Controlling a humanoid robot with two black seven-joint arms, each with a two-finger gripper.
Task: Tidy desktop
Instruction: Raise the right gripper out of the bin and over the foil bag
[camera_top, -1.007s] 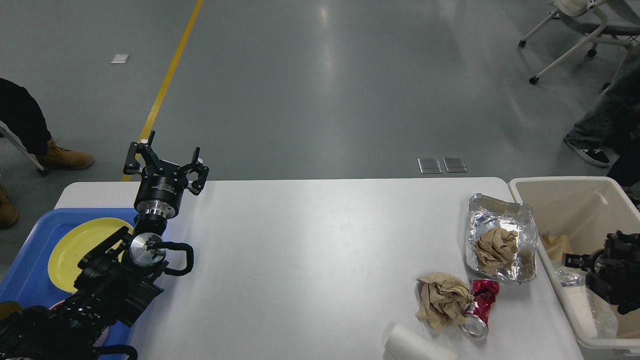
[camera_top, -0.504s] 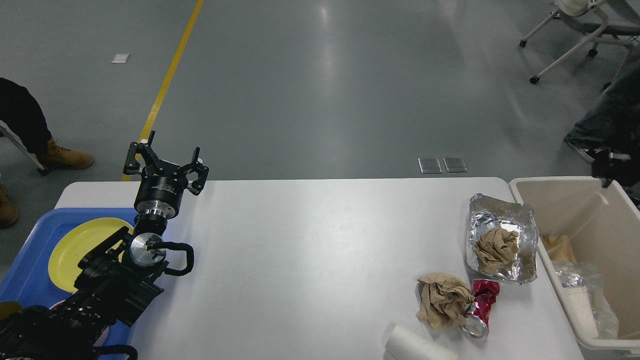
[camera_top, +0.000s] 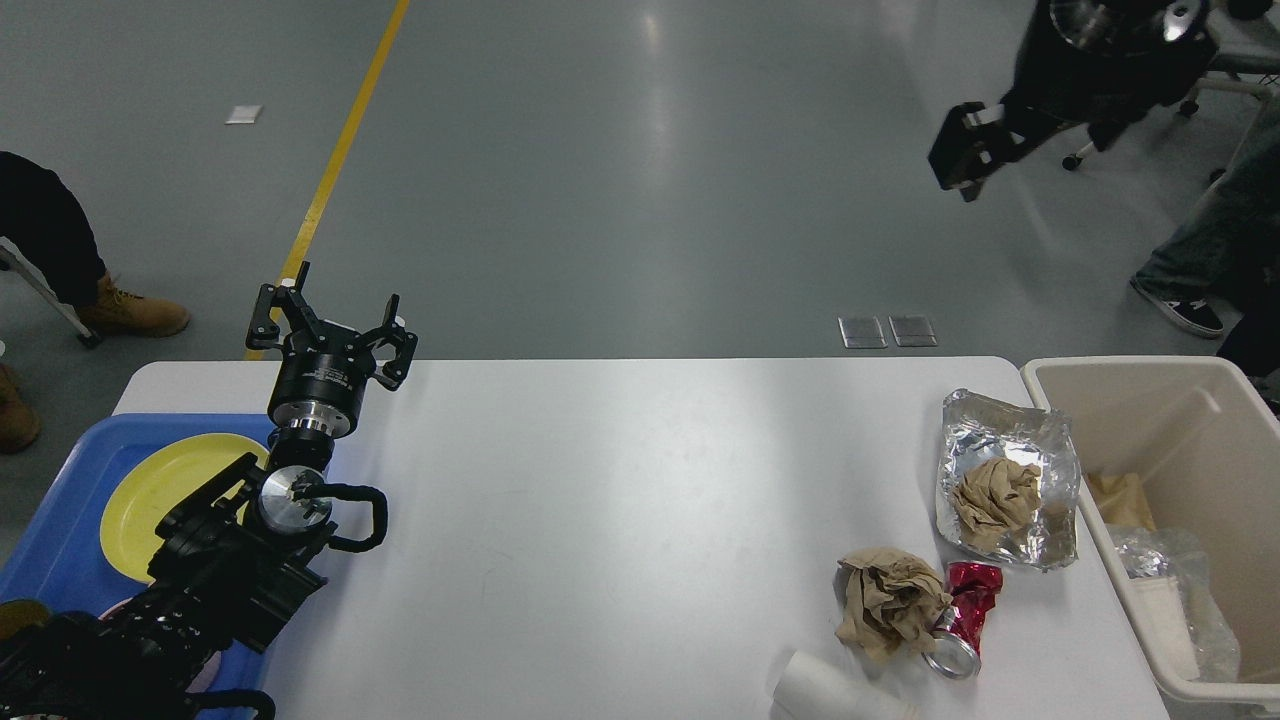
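The white desktop (camera_top: 620, 500) carries litter at its right end: a crumpled foil sheet (camera_top: 1010, 435) holding a brown paper wad (camera_top: 995, 500), a second brown paper wad (camera_top: 885, 600), a crushed red can (camera_top: 965, 605) and a white paper cup (camera_top: 835, 692) lying at the front edge. My left gripper (camera_top: 330, 318) stands open and empty above the desktop's far left corner. High over the floor at the top right hangs my right gripper (camera_top: 962, 150), dark and blurred, well away from the litter.
A beige bin (camera_top: 1180, 420) with paper and plastic scraps stands off the right end. A blue tray (camera_top: 60, 540) with a yellow plate (camera_top: 160, 490) sits at the left. People's legs and a wheeled chair stand around the table.
My right arm has lifted out of the beige bin and swung up to the top right. The left arm and the litter have stayed put.
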